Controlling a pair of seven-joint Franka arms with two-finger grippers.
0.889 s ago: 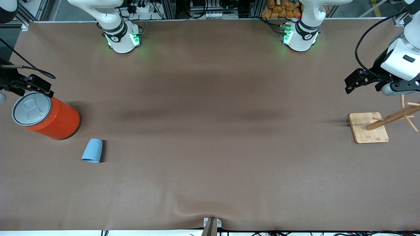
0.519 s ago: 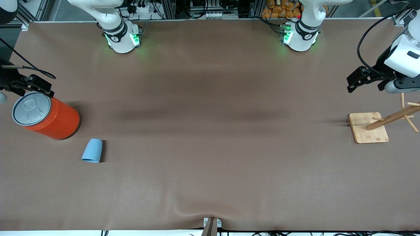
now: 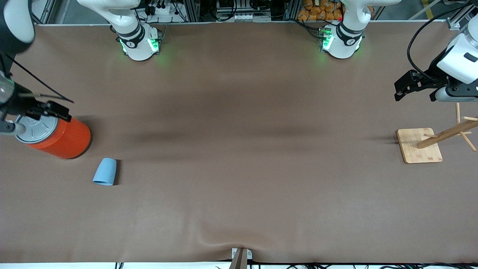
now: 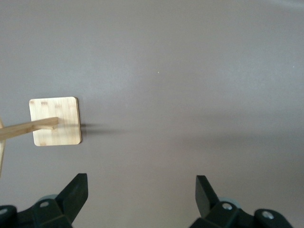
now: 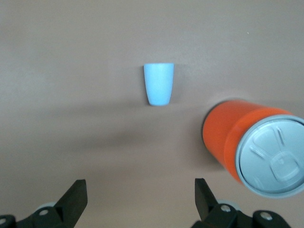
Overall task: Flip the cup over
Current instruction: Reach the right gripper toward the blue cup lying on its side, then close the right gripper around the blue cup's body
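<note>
Lying apart from the open right pincer: the cup.

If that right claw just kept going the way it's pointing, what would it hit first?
Probably bare table. The open right gripper points down at brown surface between the blue cup and the orange can; depth is hard to judge.

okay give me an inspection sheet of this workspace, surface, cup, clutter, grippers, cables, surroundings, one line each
Surface: brown table cover, wrinkled at the edge nearest the front camera.
Job's things: light-blue cup on its side, untouched, nearer the front camera than the orange can.
Clutter: orange can upright; wooden peg stand toward the left arm's end.
Grippers: right gripper open, over bare table beside the can; left gripper open, empty, above the table near the peg stand.
Cables: black cable looped off the left arm.
Surroundings: metal framing along the arms' bases.
</note>
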